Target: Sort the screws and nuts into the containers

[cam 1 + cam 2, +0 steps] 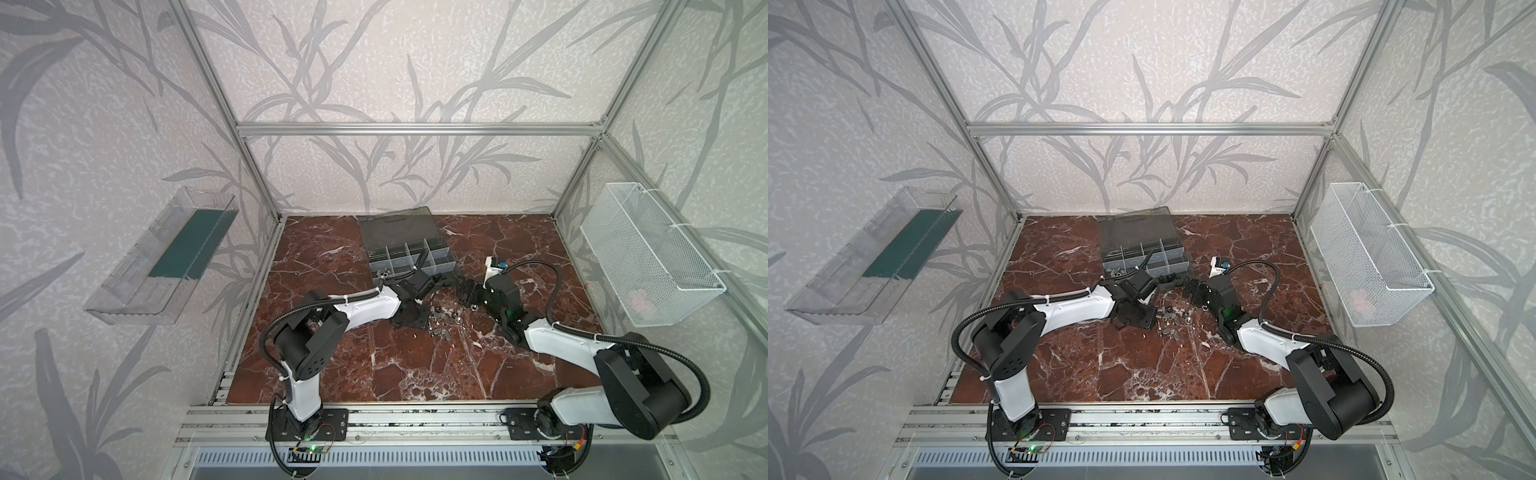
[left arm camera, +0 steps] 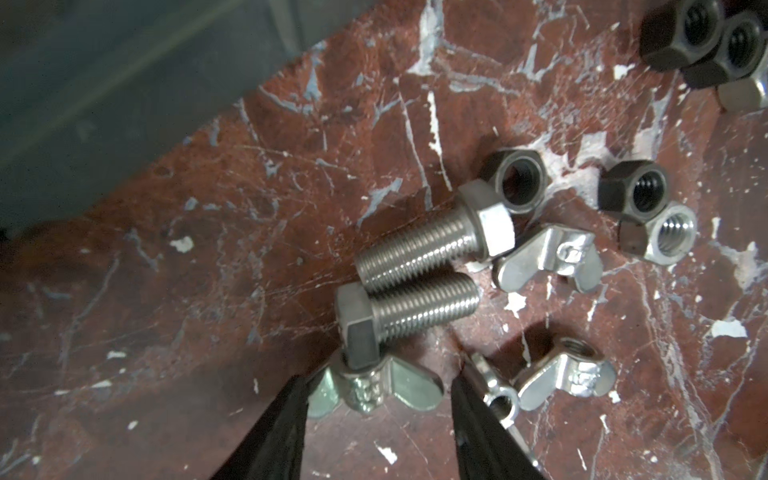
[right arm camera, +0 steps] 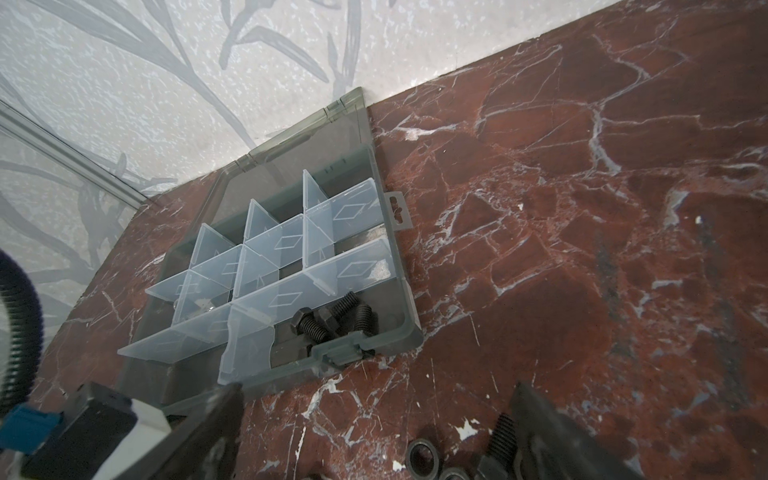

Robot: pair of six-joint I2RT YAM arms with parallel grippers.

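Screws and nuts point(image 1: 442, 324) lie loose on the surface point(image 1: 374, 365), just in front of the organizer case point(image 1: 409, 253); left gripper point(image 2: 378, 380) is down on the pile, jaws part-open and straddling a wing nut point(image 2: 374, 390), no firm clamp evident. Risks: a silver bolt point(image 2: 399, 311) rests its head on that nut, so a lift likely rolls or drags it; a second wing nut point(image 2: 500, 401) sits just beside one finger and could get pinched too. Right gripper point(image 3: 376, 388) is close by, jaws wide and empty; the arms could clash.
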